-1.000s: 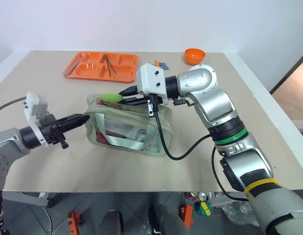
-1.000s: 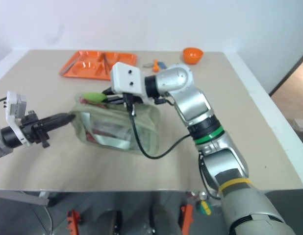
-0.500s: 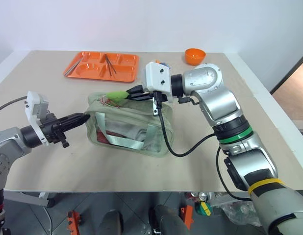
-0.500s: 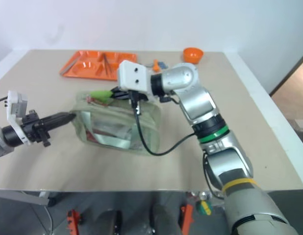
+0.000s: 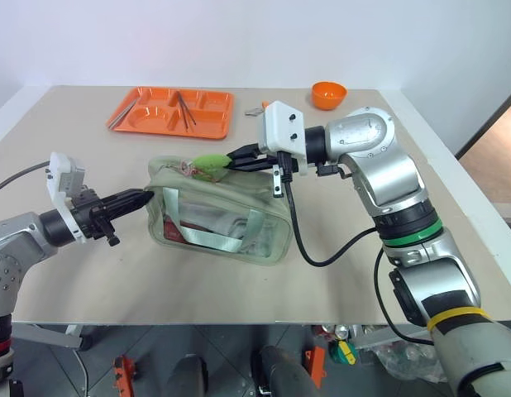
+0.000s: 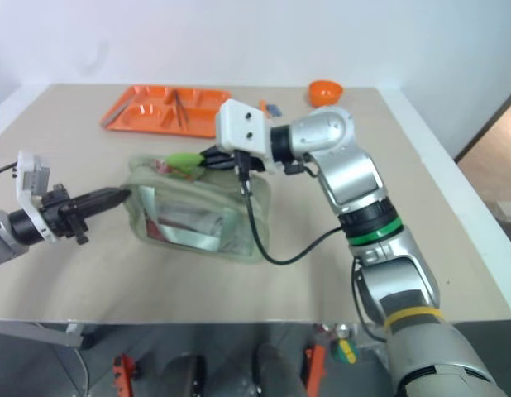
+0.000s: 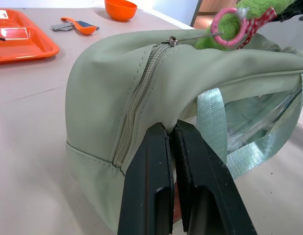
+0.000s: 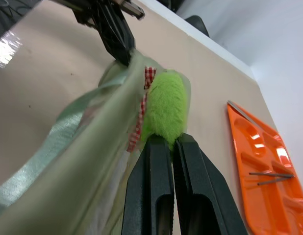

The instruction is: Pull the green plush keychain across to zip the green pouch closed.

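A: How many things are on the table (image 5: 90, 273)?

B: One green pouch (image 5: 218, 217), with one green plush keychain (image 5: 212, 160) lying along its top. Behind it is one orange tray (image 5: 173, 112) holding a few thin metal utensils (image 5: 183, 108); I cannot count them exactly. There is one orange bowl (image 5: 328, 93) at the far edge, and one orange-handled spoon (image 7: 79, 24) lying between tray and bowl, with a small grey piece beside it.

A: And the grippers?

B: Two. The left gripper (image 5: 144, 198) points at the pouch's left end, its black fingers pressed together with a fold of the pale green fabric pinched at their tips, just beside the zipper (image 7: 137, 100) that runs up over the end. The right gripper (image 5: 237, 158) reaches in from the right above the pouch, its jaws clamped on the near end of the keychain.

A: Where does the keychain sit relative to those jaws?

B: The right wrist view shows the lime plush (image 8: 164, 111) sticking straight out past the closed fingertips, along the top edge of the pouch, toward the left gripper. A red-and-white checked ribbon (image 8: 141, 111) hangs beside it. The left wrist view shows a pink ring (image 7: 227, 32) at the plush's far end, close to the metal zipper slider (image 7: 172, 41) on top of the pouch.

A: Is the pouch upright?

B: Yes, standing on the table, its clear side window and webbing strap (image 5: 214, 240) facing the robot.
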Action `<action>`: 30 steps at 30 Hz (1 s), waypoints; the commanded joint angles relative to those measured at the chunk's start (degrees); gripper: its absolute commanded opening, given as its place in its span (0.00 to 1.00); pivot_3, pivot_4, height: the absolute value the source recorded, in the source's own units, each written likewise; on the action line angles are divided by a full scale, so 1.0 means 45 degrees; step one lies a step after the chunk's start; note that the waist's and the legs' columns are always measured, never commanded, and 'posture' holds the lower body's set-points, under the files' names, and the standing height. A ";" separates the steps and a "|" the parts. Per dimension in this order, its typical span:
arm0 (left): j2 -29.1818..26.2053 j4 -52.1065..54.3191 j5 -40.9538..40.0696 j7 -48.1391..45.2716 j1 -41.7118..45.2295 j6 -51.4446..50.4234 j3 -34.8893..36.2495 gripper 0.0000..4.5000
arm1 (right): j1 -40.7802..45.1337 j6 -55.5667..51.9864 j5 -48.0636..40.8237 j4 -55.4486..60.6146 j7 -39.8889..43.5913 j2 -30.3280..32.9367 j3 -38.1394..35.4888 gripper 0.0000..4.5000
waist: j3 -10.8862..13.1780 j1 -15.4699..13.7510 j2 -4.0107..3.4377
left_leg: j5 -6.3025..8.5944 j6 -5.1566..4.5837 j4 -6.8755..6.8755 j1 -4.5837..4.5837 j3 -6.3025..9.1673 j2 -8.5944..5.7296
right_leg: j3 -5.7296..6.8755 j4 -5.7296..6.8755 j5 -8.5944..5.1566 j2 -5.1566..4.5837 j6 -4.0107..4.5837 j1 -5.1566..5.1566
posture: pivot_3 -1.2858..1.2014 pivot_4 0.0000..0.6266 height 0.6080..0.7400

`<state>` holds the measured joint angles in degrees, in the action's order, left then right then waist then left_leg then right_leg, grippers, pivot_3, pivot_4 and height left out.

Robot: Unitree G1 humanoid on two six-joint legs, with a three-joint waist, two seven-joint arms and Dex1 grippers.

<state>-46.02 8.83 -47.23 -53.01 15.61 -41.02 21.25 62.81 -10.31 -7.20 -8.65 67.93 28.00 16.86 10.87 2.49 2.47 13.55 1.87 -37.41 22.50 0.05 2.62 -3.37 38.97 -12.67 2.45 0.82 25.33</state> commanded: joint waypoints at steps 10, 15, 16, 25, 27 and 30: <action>0.0030 -0.0315 0.0207 -0.0232 0.0275 0.0164 -0.0477 0.00 | -0.0291 -0.0042 -0.0023 0.0284 0.0503 0.3068 -0.1584 0.01 | 0.0000 -0.0119 0.0000 | 0.0000 0.0000 0.0002 0.0006 -0.0003 -0.0012 | 0.0000 -0.0008 -0.0007 -0.0008 -0.0011 0.0000 | 0.52 0.24 1.00; 0.0020 -0.0428 0.0297 -0.0327 0.0338 0.0211 -0.0497 0.00 | -0.0668 0.0575 0.0384 0.0019 0.0890 0.4614 -0.1820 0.01 | 0.0001 -0.0137 0.0000 | 0.0000 0.0000 0.0001 0.0003 -0.0009 -0.0019 | -0.0004 -0.0009 -0.0008 -0.0012 -0.0014 -0.0001 | 0.52 0.24 1.00; 0.0014 -0.0452 0.0312 -0.0352 0.0354 0.0215 -0.0495 0.00 | -0.0691 0.0722 0.0471 -0.0051 0.0954 0.4903 -0.1854 0.01 | 0.0001 -0.0137 -0.0001 | 0.0000 0.0000 0.0000 0.0001 -0.0013 -0.0019 | -0.0006 -0.0009 -0.0008 -0.0012 -0.0014 -0.0001 | 0.52 0.24 1.00; -0.0045 -0.0611 0.0363 -0.0516 0.0493 0.0170 -0.0525 0.00 | -0.1234 0.2693 0.2306 -0.0670 0.0839 0.7465 -0.1753 0.01 | 0.0003 -0.0135 -0.0005 | 0.0000 0.0001 0.0004 -0.0004 -0.0021 -0.0018 | -0.0012 -0.0009 -0.0011 -0.0009 -0.0012 0.0001 | 0.52 0.24 1.00; -0.0069 -0.0634 0.0358 -0.0554 0.0514 0.0144 -0.0518 0.00 | -0.1389 0.2955 0.2770 -0.0722 0.0499 0.7685 -0.1741 0.01 | 0.0004 -0.0124 -0.0006 | 0.0001 0.0001 0.0004 -0.0010 -0.0034 -0.0018 | -0.0027 -0.0009 -0.0009 -0.0009 -0.0014 0.0003 | 0.52 0.24 1.00; -0.0095 -0.0676 0.0333 -0.0537 0.0601 0.0105 -0.0530 0.00 | -0.2375 0.2883 0.3193 0.0082 0.0026 0.7640 -0.1660 0.01 | 0.0003 -0.0128 -0.0004 | 0.0000 0.0001 0.0002 -0.0015 -0.0032 -0.0015 | -0.0031 -0.0008 -0.0007 -0.0007 -0.0017 -0.0003 | 0.52 0.24 1.00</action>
<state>-45.89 6.19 -46.12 -55.51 18.44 -40.02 18.45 53.57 3.21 4.28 -9.25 69.76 60.38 11.09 10.88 1.92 2.45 13.55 1.88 -37.41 22.43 -0.10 2.55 -3.51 38.93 -12.70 2.42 0.74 25.33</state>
